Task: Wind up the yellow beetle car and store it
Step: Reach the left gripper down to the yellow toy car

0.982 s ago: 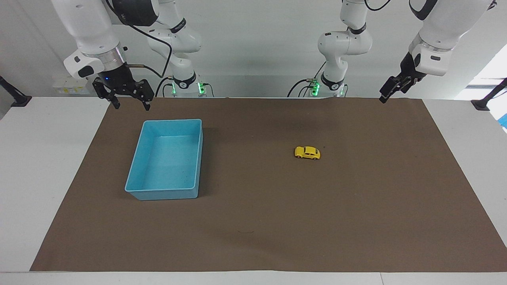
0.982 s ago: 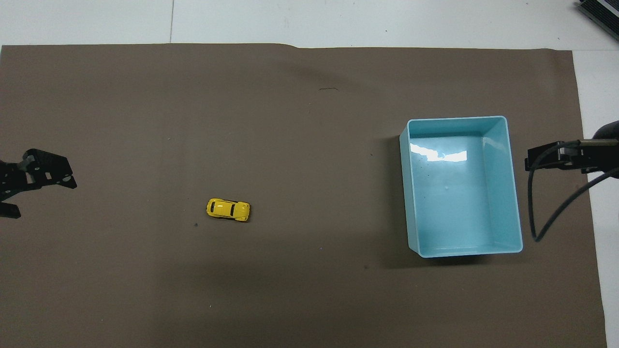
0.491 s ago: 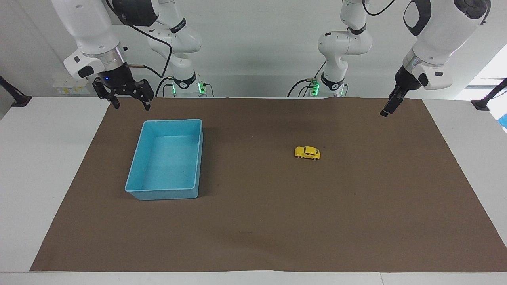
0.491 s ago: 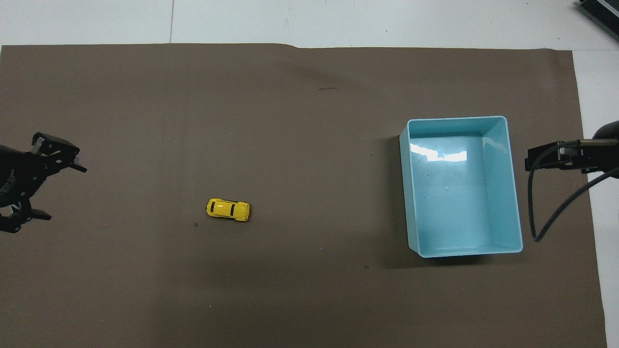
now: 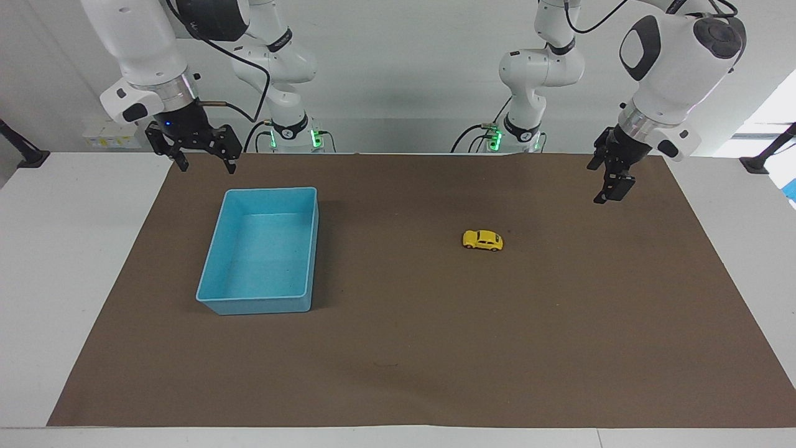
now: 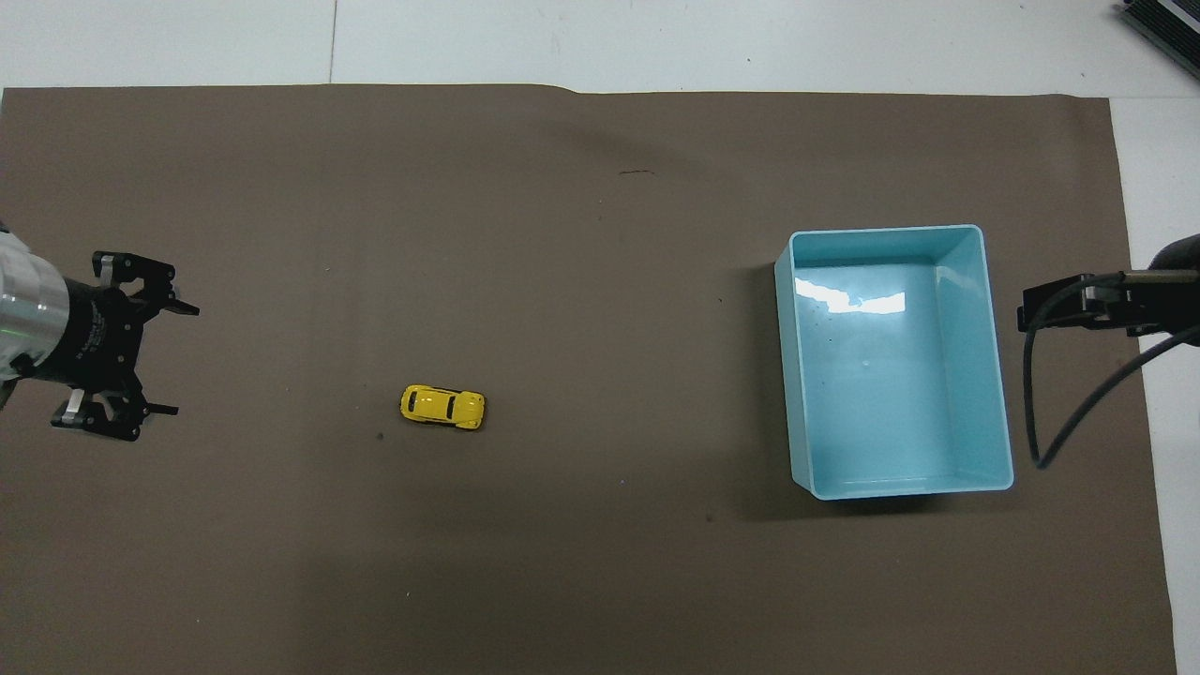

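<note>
The yellow beetle car [image 5: 482, 240] [image 6: 442, 407] stands on its wheels on the brown mat, toward the left arm's end of the table, and nothing touches it. My left gripper [image 5: 612, 186] [image 6: 183, 359] hangs open and empty over the mat beside the car, well apart from it. My right gripper [image 5: 208, 168] waits open and empty in the air by the light-blue bin's [image 5: 255, 305] [image 6: 786, 375] edge that lies nearest the robots. The bin holds nothing.
A brown mat [image 5: 398, 348] [image 6: 562, 234] covers most of the white table. A black cable [image 6: 1059, 422] hangs from the right arm beside the bin. A dark object [image 6: 1162, 23] lies at the table's corner.
My left gripper has swung down and inward over the mat, closer to the car, and has turned. The right arm, the car and the bin have not moved.
</note>
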Controlling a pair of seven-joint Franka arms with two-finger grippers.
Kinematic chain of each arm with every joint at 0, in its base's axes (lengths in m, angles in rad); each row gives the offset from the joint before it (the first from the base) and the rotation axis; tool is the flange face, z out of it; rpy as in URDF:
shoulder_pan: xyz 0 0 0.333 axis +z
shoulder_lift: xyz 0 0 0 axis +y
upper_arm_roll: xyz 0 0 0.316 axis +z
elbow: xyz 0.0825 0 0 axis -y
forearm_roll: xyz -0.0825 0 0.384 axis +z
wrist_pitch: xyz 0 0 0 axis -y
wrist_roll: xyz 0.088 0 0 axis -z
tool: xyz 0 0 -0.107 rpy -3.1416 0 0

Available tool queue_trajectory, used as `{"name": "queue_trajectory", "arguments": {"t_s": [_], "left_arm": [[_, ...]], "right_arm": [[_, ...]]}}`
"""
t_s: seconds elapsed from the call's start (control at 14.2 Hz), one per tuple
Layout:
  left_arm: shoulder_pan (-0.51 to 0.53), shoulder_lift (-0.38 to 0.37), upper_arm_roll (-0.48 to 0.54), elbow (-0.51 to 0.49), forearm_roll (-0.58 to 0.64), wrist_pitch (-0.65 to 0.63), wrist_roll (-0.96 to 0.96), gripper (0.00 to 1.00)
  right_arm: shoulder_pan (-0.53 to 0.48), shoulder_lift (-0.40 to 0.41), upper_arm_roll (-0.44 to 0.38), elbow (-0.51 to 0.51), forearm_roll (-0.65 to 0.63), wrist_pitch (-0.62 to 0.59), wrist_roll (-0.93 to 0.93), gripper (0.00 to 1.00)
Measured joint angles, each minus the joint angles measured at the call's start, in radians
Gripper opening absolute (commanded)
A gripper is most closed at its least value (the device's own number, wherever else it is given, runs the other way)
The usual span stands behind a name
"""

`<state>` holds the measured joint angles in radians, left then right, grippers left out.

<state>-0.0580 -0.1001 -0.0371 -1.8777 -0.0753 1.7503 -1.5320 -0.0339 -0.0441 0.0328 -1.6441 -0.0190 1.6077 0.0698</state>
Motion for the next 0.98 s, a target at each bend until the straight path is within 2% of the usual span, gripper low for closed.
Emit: {"name": "queue_trajectory", "arguments": {"t_s": [0.63,0.77,0.98], "left_arm": [[-0.189,0.037,-0.005,-0.186,-0.005,0.258,-0.341,1.0],[-0.245,0.075,-0.006,-0.212,-0.005,0.291,-0.379,1.0],[-0.336,0.152,-0.007,-0.267,-0.005,0.438,-0.44,1.0]], "right_arm": [[0.0,0.0,0.0,0.0,0.0,0.0,0.0,1.0],[0.0,0.0,0.0,0.0,0.0,0.0,0.0,1.0],[0.0,0.0,0.0,0.0,0.0,0.0,0.0,1.0]]}}
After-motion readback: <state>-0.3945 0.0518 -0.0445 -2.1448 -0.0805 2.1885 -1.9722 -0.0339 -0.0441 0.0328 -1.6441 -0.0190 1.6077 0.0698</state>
